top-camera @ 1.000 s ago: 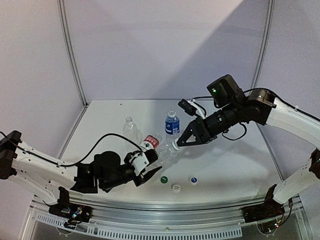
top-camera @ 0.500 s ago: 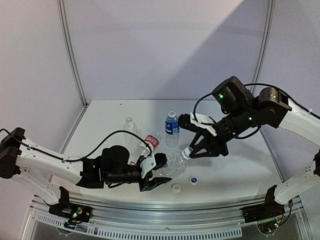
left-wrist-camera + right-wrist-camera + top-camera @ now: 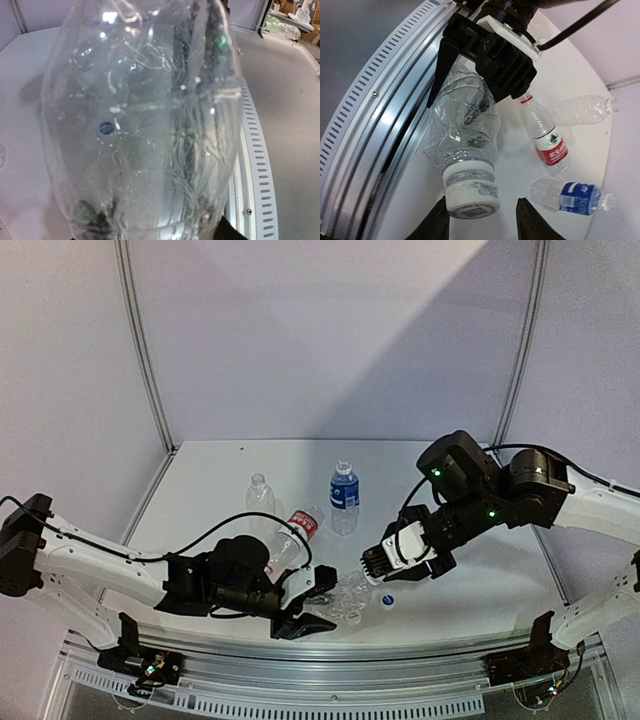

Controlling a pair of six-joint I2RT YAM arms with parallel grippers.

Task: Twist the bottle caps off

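Note:
My left gripper is shut on a crumpled clear unlabelled bottle, held low near the table's front edge; this bottle fills the left wrist view and hides the fingers. Its white cap points at my right gripper, which is open, with one finger on each side of the cap and a gap on the right side. The right gripper sits at the bottle's neck. A red-label bottle lies on the table. A blue-label bottle and another unlabelled bottle stand behind.
A loose blue cap and a loose white cap lie near the front edge. A green cap shows through the held bottle. The slotted metal rail runs along the front edge, close under the bottle.
Both arms have moved toward the front edge and lower. The left gripper carried the clear bottle right and forward, and the right gripper followed the cap down.

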